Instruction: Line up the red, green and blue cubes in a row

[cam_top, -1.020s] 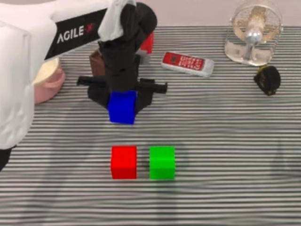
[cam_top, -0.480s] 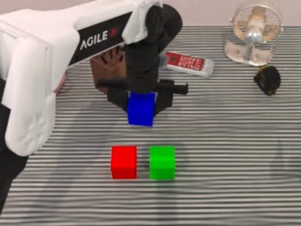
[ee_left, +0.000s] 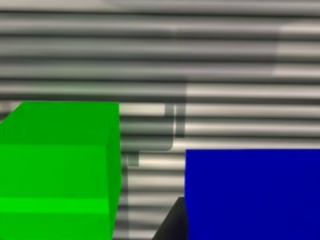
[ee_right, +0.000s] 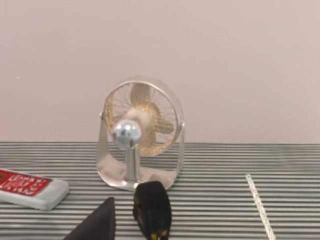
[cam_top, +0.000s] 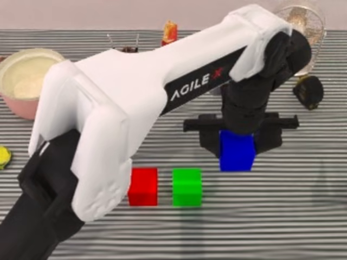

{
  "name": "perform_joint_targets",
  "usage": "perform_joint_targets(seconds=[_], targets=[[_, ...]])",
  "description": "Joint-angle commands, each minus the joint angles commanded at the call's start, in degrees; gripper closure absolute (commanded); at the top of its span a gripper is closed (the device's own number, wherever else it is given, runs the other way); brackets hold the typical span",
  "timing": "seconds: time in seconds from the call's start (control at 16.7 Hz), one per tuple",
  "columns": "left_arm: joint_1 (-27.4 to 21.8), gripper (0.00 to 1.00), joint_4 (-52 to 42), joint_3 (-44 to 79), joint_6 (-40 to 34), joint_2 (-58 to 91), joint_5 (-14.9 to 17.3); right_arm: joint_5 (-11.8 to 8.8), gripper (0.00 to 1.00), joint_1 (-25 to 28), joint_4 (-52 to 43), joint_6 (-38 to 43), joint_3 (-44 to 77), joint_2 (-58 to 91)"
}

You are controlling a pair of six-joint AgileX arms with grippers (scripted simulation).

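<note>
The red cube (cam_top: 143,186) and the green cube (cam_top: 187,187) sit side by side on the striped table, a small gap between them. My left gripper (cam_top: 238,142) hangs above and to the right of the green cube, shut on the blue cube (cam_top: 237,156), which is held clear of the table. The left wrist view shows the blue cube (ee_left: 252,195) close up beside the green cube (ee_left: 55,170). My right gripper (ee_right: 100,225) is outside the top view, parked facing the fan.
A pink bowl (cam_top: 24,81) stands at the back left. A small red carton (cam_top: 169,32) is at the back. A wire-caged fan (cam_top: 303,21) and a black tape measure (cam_top: 308,91) are at the back right. A red-and-white bar (ee_right: 27,187) lies near the fan.
My left arm has swung to the right and slightly nearer with the blue cube, from behind the red cube to right of the green cube. Red and green cubes have not moved.
</note>
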Motion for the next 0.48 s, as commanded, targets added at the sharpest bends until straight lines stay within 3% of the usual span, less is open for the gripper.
perform_joint_targets(seconds=[0.48], targets=[[-0.86, 1.0, 1.98, -1.36, -1.01, 0.15, -0.03, 0.0, 0.0, 0.0, 0.0, 0.0, 0.0, 0.0]])
